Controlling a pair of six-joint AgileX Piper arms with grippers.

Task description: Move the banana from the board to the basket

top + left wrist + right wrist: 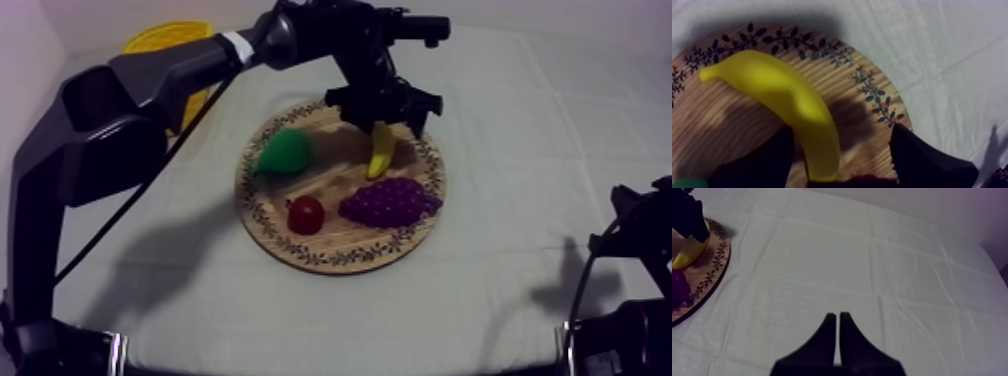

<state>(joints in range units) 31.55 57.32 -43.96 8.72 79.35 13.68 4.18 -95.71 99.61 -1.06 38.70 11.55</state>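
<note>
The yellow basket stands at the far left corner of the bench, which is covered with a grey-white cloth. It is partly hidden behind the left arm. That arm rises from the near left edge and reaches across to the wooden board in the middle of the bench.

On the board, the pear lies toward the left rim. The small red fruit is nearer the front, with the bunch of grapes just to its right. The banana lies on the far right part of the board, above the grapes.

The left gripper is down over the banana's far end. In the left wrist view its black fingers are spread apart with the banana between them. One finger is up against the fruit's side, while the other stands off across a strip of bare wood, so the gripper is open and has not closed on the banana. The fruit rests on the wood inside the patterned rim.

At the near right edge the right arm sits low, well apart from the board. In the right wrist view the right gripper has its fingers pressed together in a narrow wedge, closed on nothing, over bare cloth. Farther off in that view, the left gripper is at the banana on the board.
</note>
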